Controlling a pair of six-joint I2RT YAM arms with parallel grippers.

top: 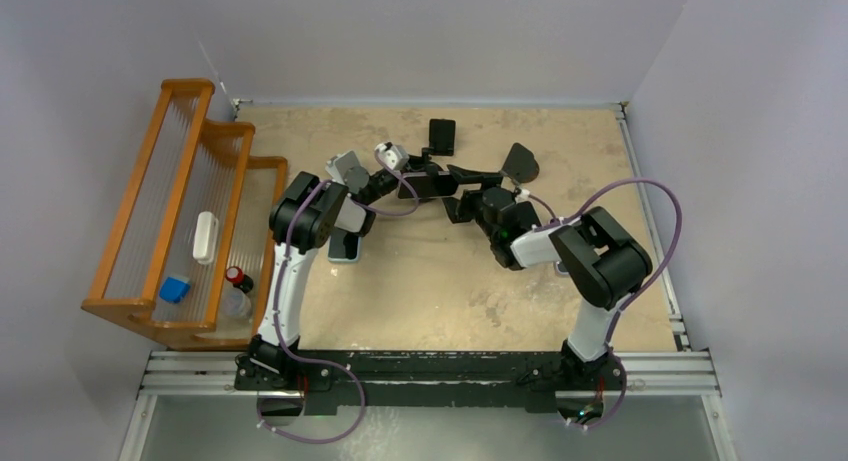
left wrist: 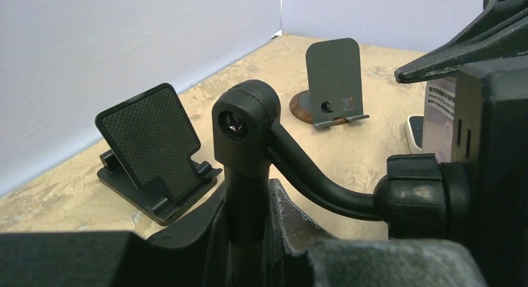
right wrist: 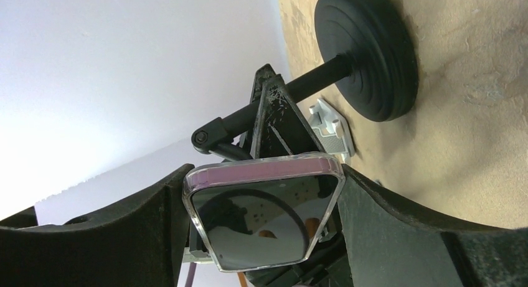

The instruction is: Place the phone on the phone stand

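Observation:
The phone [right wrist: 261,218], dark-screened in a clear case with a pink edge, sits between the fingers of my right gripper [right wrist: 264,176], which touch both its long sides. From above, the phone [top: 430,184] is at mid-table with my right gripper [top: 452,188] on it. The phone stand has a round black base [right wrist: 367,53] and a thin jointed rod [left wrist: 246,122]. My left gripper [left wrist: 248,197] is shut on that rod just below the joint. The stand's holder head [left wrist: 482,125] fills the right of the left wrist view, right behind the phone.
A black folding stand [left wrist: 155,151] and a grey stand on a wooden disc [left wrist: 333,81] sit toward the back wall. Another phone [top: 345,246] lies flat under my left arm. A wooden rack [top: 180,211] with small items lines the left edge.

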